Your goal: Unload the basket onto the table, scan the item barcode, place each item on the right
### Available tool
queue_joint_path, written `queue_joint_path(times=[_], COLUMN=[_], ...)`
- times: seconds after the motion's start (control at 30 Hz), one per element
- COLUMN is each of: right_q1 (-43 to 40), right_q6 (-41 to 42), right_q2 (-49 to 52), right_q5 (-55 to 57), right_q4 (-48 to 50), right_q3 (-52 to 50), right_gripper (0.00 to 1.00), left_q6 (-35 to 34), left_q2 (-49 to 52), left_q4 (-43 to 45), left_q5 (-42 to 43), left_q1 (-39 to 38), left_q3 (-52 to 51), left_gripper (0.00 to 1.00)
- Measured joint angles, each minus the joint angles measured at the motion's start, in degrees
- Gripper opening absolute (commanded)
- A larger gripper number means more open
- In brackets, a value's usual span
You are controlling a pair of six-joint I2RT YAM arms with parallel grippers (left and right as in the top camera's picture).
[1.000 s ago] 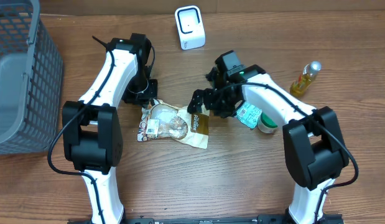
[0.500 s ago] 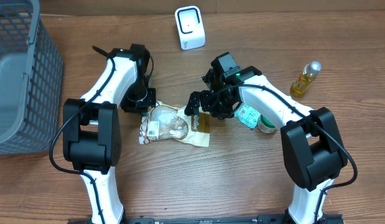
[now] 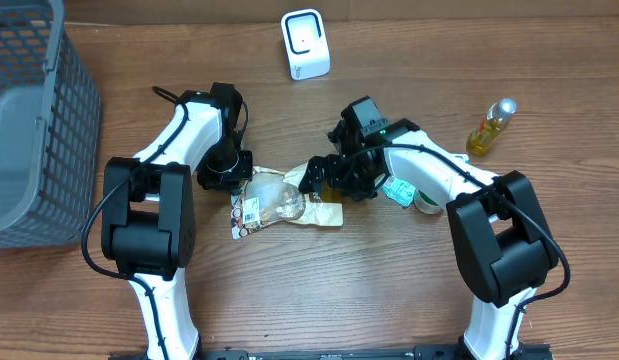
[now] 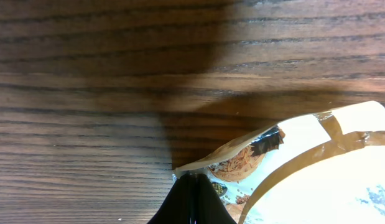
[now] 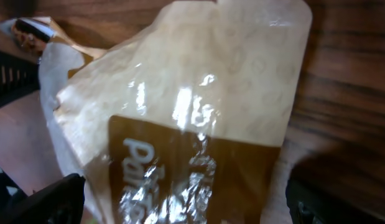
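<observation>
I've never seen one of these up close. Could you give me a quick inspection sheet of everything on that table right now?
Surface: wooden table, brown boards.
Job's things: snack bag between the two arms; white scanner upright at the far edge.
Clutter: grey basket at the left; oil bottle, green-labelled packet and what looks like a tape roll at the right.
Grippers: left gripper jaws shut on the bag's corner; right gripper jaws wide open over its other end.
Cables: black cable looping off the left arm.
Surroundings: nothing seen.
</observation>
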Motion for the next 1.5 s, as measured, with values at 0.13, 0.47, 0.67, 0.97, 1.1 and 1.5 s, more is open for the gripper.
queue_joint_path(times=[0.13, 0.47, 0.67, 0.97, 1.1, 1.5], right_q1=[0.0, 0.0, 0.0, 0.0, 0.0, 0.0], right_q6=[3.5, 9.2, 10.0, 10.3, 10.6, 10.6], right_q2=[-0.2, 0.0, 0.0, 0.0, 0.0, 0.0], right_q5=[-4.1, -15.6, -17.4, -17.5, -17.3, -17.2], right_q4=[9.5, 23.9, 25.7, 26.6, 26.5, 28.5], right_q3=[-3.2, -11.3, -11.4, -11.4, -11.4, -11.4], right_gripper=[0.99, 0.72, 0.69, 0.47, 0.48, 0.37], left_q6=[0.0, 0.0, 0.0, 0.0, 0.0, 0.0], left_q2=[0.0, 0.0, 0.0, -0.1, -0.1, -0.1], left_q4=[0.1, 0.2, 0.3, 1.0, 1.0, -4.2], left_q5=[0.1, 0.2, 0.2, 0.4, 0.4, 0.6], left_q1=[0.0, 0.0, 0.0, 0.0, 0.0, 0.0], left_q3=[0.0, 0.0, 0.0, 0.0, 0.0, 10.4], left_gripper=[0.04, 0.04, 0.04, 0.04, 0.04, 0.04])
